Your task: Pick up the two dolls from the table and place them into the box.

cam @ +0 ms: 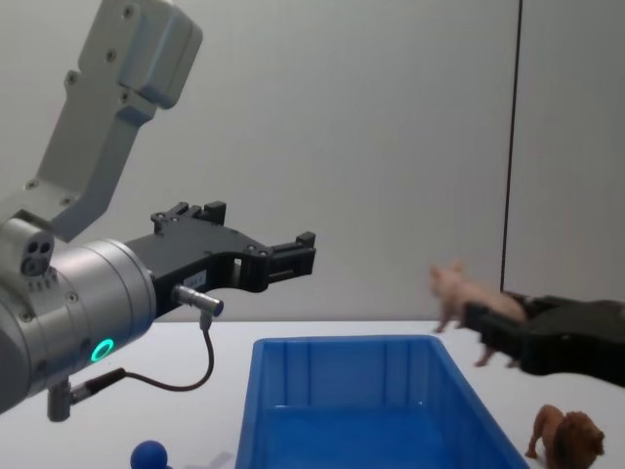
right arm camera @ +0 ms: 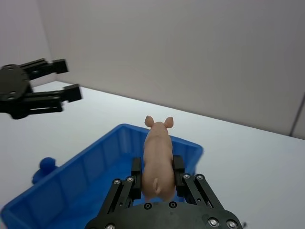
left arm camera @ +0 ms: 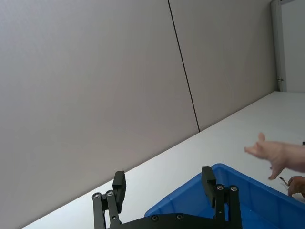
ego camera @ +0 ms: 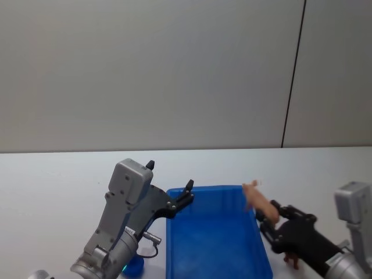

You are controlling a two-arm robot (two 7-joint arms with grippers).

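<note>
Over the right-hand rim of the blue box [ego camera: 171,232], I see my right gripper [ego camera: 268,213] raised off the table [ego camera: 58,186], its fingers closed narrow on the hindquarters of the pale pink pig [right arm camera: 158,148]. The pig sits level between the pads, snout and ears pointing away from the wrist toward the far wall. From the chest camera its head and front legs stick out past the black fingertips, above the box's right wall, and its feet hang clear of the rim. On the other side, my left gripper [ego camera: 170,174] hovers in the air above the box's far left corner, with its jaws spread wide and nothing between them. In the left wrist camera I see both black fingers [left arm camera: 119,183] pointing across the far rim, with the pig farther off at the picture's edge. The box itself rests on the white table between the two arms, and what I can see of its floor is bare. A brown lion [cam: 566,440] stands on the table just to the right of the box, below my right arm and apart from the gripper. A small blue round-headed figure [cam: 148,454] sits on the table near the box's left wall, beneath my left arm.
</note>
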